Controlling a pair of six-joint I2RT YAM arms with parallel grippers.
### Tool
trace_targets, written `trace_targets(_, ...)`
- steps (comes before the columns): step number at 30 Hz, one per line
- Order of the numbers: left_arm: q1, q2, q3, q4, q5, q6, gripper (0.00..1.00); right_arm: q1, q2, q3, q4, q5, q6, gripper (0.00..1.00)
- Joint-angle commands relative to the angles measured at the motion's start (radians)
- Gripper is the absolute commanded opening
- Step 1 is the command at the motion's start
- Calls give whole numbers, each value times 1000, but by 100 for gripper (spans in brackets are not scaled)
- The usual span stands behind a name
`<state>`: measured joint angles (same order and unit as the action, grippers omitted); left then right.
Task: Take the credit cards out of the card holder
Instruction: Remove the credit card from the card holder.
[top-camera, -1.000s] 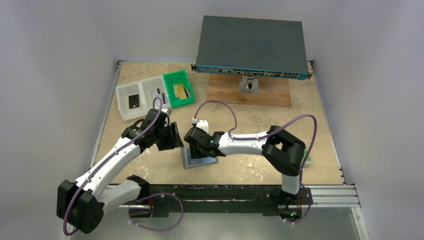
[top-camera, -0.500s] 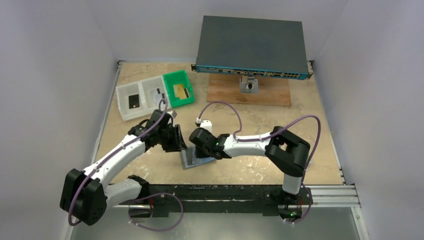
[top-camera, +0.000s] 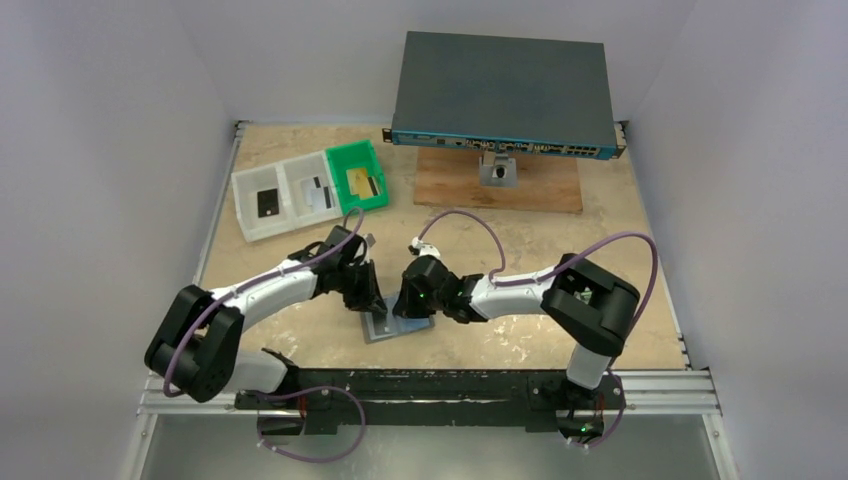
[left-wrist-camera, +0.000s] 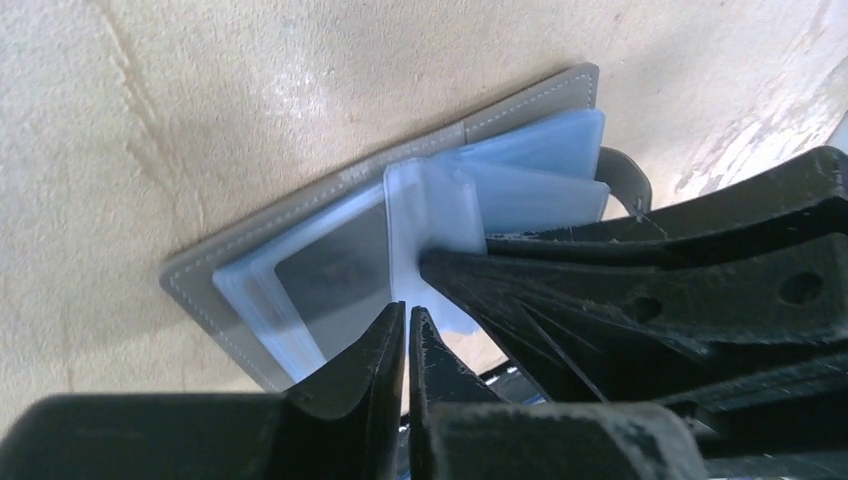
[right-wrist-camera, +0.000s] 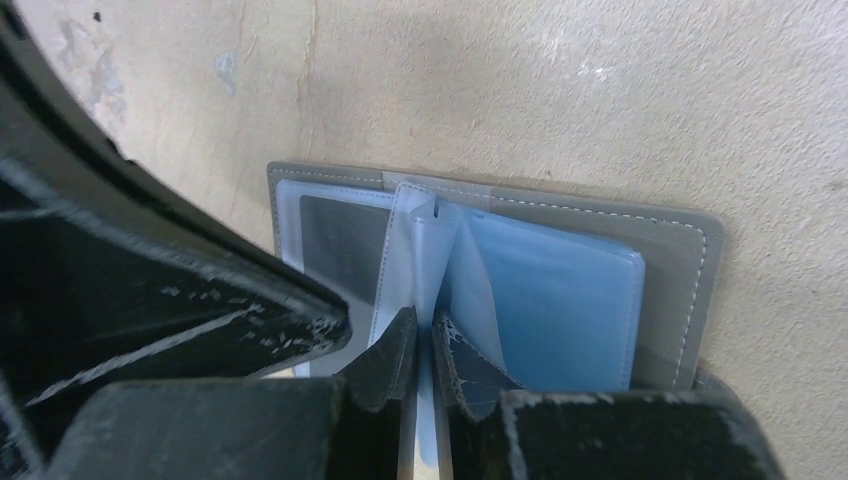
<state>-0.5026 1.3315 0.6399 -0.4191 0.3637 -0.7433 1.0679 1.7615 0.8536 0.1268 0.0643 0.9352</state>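
The card holder (top-camera: 395, 330) lies open on the table, grey cover down and bluish clear pockets fanned up; it also shows in the left wrist view (left-wrist-camera: 530, 150) and the right wrist view (right-wrist-camera: 670, 290). A dark grey credit card (left-wrist-camera: 335, 265) sits in the left pocket, also seen from the right wrist (right-wrist-camera: 340, 240). My right gripper (right-wrist-camera: 424, 325) is shut on one clear pocket leaf and holds it upright. My left gripper (left-wrist-camera: 408, 315) is shut, its tips over the left pocket's edge, nothing visible between them. The two grippers (top-camera: 372, 298) (top-camera: 407, 298) nearly touch.
At the back left a white tray (top-camera: 245, 190) holds a black card (top-camera: 268, 203) and a silver striped card (top-camera: 318, 193). A green tray (top-camera: 352, 155) holds a gold card (top-camera: 362, 181). A large dark box (top-camera: 505, 90) rests over a wooden board (top-camera: 540, 185).
My left gripper has moved right and down from beside the holder onto its left pocket. My right gripper has kept its tips over the holder's middle.
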Motion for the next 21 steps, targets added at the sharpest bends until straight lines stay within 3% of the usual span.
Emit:
trace_targets(1,-11,47,-6,73,-16,-12,2,-21,-13,-73,13,-95,18,6)
trace_targets(13,-30,141,-19,71,-129,10,0,-83,-22,-178,192,-237,70,8)
trace_targets(16,-44,163,-16,70,-144,12,0,-84,-49,-178,189,-237,66,17)
trace_targets(21,-56,167,-10,62,-158,9,0,-82,-121,-106,38,-155,12,36)
